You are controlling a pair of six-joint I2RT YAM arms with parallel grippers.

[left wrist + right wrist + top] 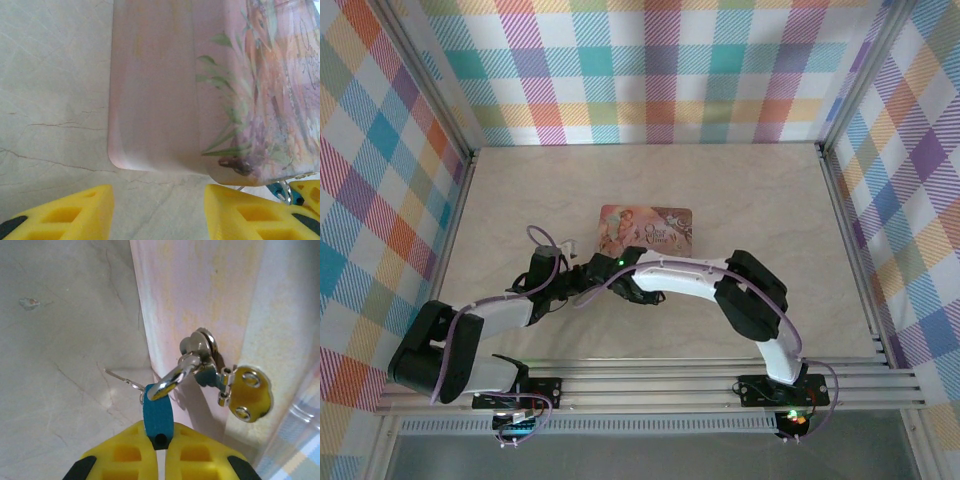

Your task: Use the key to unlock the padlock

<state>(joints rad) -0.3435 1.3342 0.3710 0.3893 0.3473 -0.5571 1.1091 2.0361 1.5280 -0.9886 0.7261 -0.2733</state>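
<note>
My right gripper (160,432) is shut on the teal body of the padlock (157,410). A silver shackle runs from the body up through the silver clasp (200,345) on the side of the pink tin box (200,285). The small yellow plate (252,392), with two silver rivets, sits just right of the clasp. I cannot tell whether the key's tip is inside the padlock. My left gripper (159,212) is open over bare table, just short of the tin box's (150,100) near corner. A teal bit of the padlock (276,189) shows at the lower right.
A thin wire key ring (122,377) trails left from the padlock onto the marbled table (740,190). The tin box (660,225) lies mid-table, with both arms crowding its near left corner. Plaid walls and metal rails (720,375) fence the workspace.
</note>
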